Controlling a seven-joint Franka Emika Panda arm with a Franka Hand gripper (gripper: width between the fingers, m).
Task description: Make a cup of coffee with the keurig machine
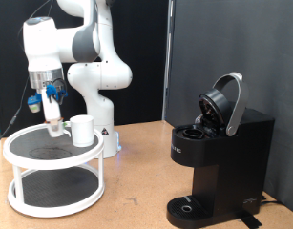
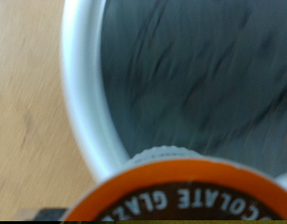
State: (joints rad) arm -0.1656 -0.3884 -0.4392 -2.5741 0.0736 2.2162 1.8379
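Note:
My gripper (image 1: 54, 122) hangs over the top tier of a white round stand (image 1: 17, 145) at the exterior view's left. It is shut on a coffee pod (image 1: 55, 128). In the wrist view the pod (image 2: 180, 191) fills the near edge, with an orange rim and white lettering, just above the stand's dark top. The small white cup (image 1: 82, 130) stands upright on the same tier, just to the exterior view's right of the gripper and apart from it. The black keurig machine (image 1: 222, 157) stands at the exterior view's right with its domed lid (image 1: 225, 100) raised.
The stand has two tiers with a white rim (image 2: 82, 103) and dark grey tops. It rests on a wooden table (image 1: 136, 191). The robot's white base (image 1: 100, 72) rises behind the stand. A dark curtain (image 1: 222, 38) hangs behind the machine.

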